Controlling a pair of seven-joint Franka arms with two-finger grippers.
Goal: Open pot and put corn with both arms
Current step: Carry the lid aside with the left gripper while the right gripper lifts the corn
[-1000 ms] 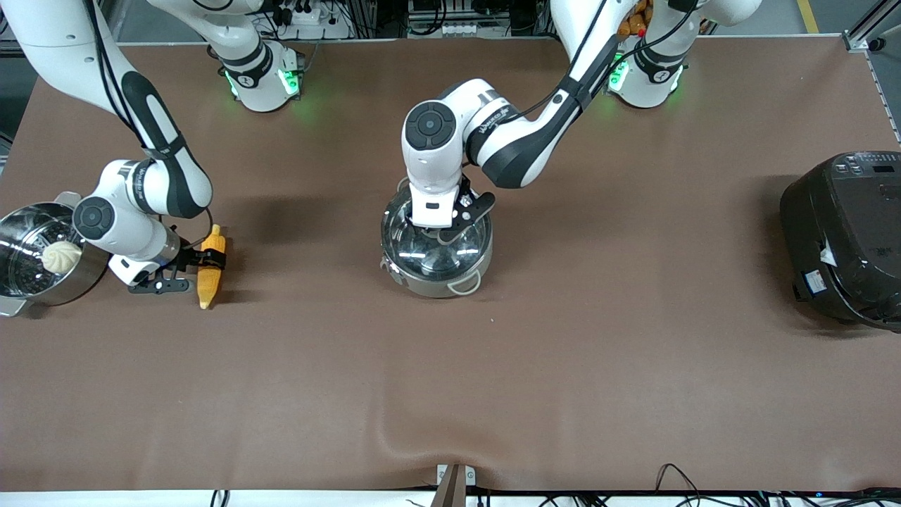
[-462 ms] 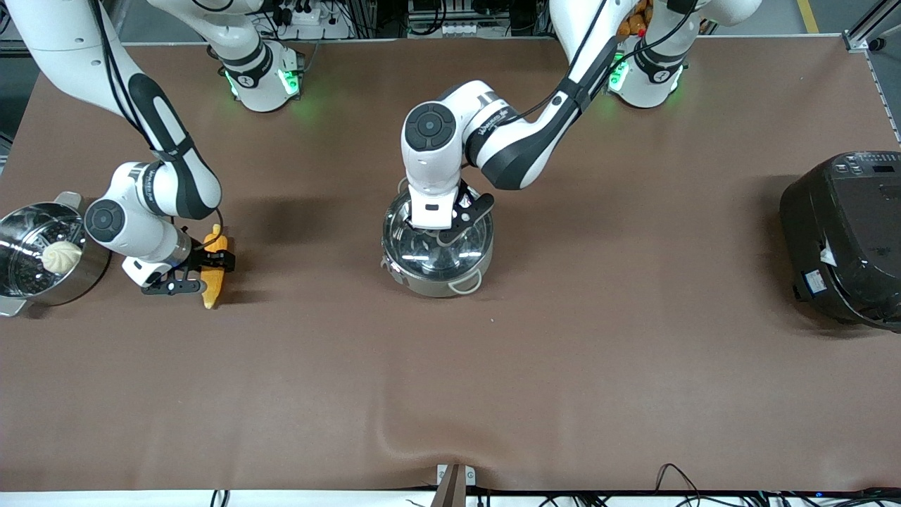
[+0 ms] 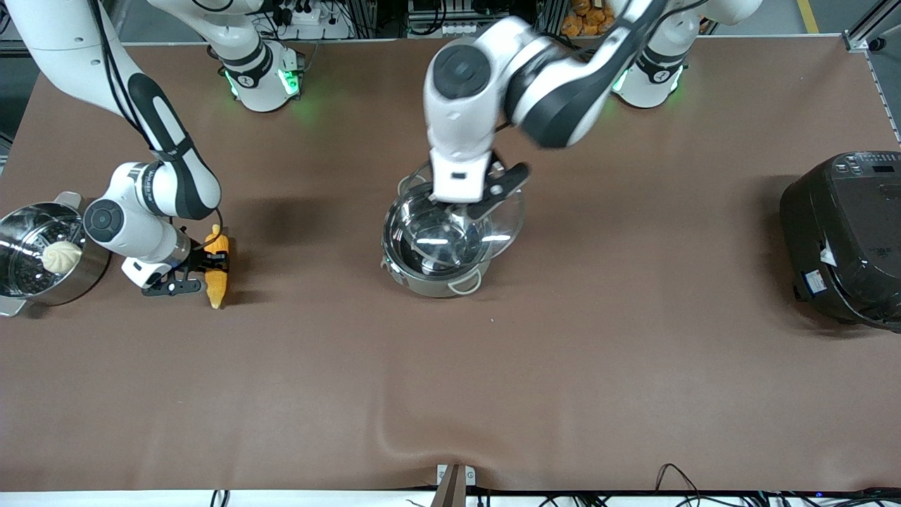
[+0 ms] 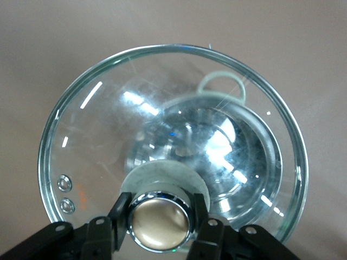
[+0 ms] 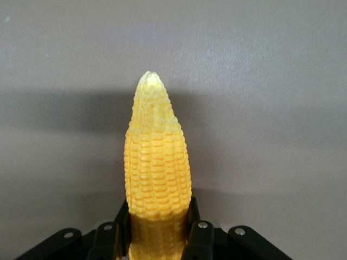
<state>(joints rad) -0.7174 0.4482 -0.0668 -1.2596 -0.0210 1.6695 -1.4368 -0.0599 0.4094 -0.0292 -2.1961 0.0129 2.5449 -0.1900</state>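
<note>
The steel pot [image 3: 433, 264] stands mid-table, open, with its mirror-like inside showing. My left gripper [image 3: 470, 204] is shut on the copper-coloured knob [image 4: 159, 218] of the clear glass lid [image 3: 507, 215] and holds the lid lifted and tilted above the pot's rim, shifted toward the left arm's end. Through the lid in the left wrist view the pot [image 4: 227, 146] and one loop handle show below. My right gripper [image 3: 204, 266] is closing on the thick end of the yellow corn [image 3: 217, 278], which still lies on the table toward the right arm's end; its tapered tip [image 5: 150, 81] points away from the gripper.
A steel steamer pot [image 3: 17, 278] with a white bun [image 3: 61, 256] stands at the right arm's end, beside the right wrist. A big black rice cooker [image 3: 845, 239] stands at the left arm's end. The brown table mat [image 3: 450, 394] is bare nearer the front camera.
My left gripper has lifted the lid off the pot, raising it and shifting it toward the left arm's end. My right gripper has started to close on the corn on the table.
</note>
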